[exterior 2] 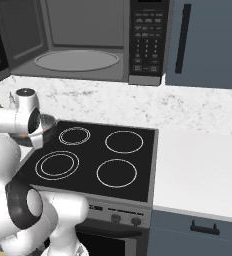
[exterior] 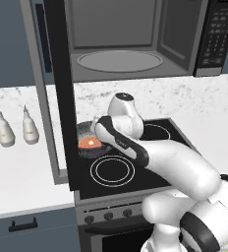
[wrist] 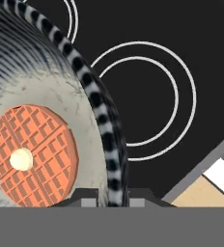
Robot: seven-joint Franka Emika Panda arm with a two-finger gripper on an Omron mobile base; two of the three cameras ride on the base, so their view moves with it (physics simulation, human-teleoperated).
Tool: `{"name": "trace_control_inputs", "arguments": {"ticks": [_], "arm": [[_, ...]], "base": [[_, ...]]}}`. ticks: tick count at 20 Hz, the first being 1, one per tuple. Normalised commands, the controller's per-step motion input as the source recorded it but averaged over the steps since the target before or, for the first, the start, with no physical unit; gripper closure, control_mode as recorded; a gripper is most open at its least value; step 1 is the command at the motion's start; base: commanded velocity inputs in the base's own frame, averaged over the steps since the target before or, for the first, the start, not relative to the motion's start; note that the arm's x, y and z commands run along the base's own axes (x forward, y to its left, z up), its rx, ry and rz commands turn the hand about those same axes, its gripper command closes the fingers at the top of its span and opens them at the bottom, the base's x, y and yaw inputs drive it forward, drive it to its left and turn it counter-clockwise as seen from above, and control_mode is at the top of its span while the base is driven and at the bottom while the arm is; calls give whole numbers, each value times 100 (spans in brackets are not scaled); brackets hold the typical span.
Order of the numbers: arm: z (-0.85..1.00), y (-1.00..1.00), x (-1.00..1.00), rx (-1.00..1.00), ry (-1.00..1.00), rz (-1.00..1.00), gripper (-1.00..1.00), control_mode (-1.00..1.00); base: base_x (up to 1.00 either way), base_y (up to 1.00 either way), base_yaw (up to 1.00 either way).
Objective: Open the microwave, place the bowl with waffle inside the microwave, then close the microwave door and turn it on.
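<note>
Over the stovetop (exterior 2: 103,155) the tool (wrist: 109,198) is clamped on the bowl (wrist: 51,96) rim, a stiff, probably slick edge, so the waffle (wrist: 34,154) could slide if tipped.

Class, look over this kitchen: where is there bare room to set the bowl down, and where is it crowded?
Free: the counter right of the stovetop, the stovetop's right-hand rings, and the turntable inside the microwave. Crowded: the stovetop's left side, where the microwave door hangs beside the bowl with waffle, gripper shut on its rim. Two bottles occupy the left counter.
</note>
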Motion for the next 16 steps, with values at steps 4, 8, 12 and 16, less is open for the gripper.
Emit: {"name": "trace_control_inputs", "arguments": {"ticks": [4, 8, 12, 16], "arm": [[60, -100, -75, 3, 0, -36, 100, -100], [52, -100, -65, 1, 0, -33, 100, -100], [58, -92, -61, 0, -2, -24, 100, -100], [64, -58, -75, 0, -9, -15, 100, -100]], "base": [[0, 0, 0], [0, 0, 0], [0, 0, 0], [0, 0, 0]]}}
